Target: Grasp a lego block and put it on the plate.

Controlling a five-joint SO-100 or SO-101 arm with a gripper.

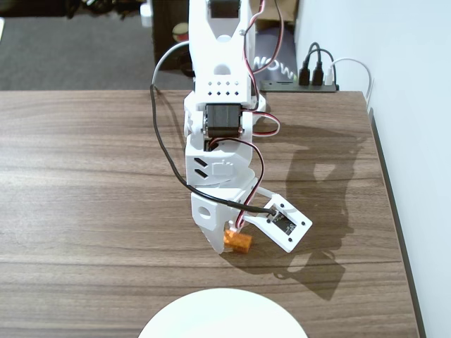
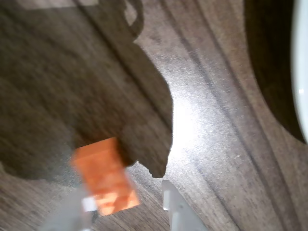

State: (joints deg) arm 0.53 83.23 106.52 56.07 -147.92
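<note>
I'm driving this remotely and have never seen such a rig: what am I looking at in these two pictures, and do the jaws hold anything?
The white machine is a small robot arm standing on a wooden table. The fixed view looks down at the table from the front. The wrist view comes from a camera riding on the arm, looking past its jaws at the tabletop.

In the fixed view the arm's gripper reaches down to a small orange lego block. The white plate lies at the near edge, empty as far as shown.

In the wrist view the block sits between the two fingers, nearer the left one. A gap shows beside the right finger, so I cannot tell whether the jaws have closed on it.
</note>
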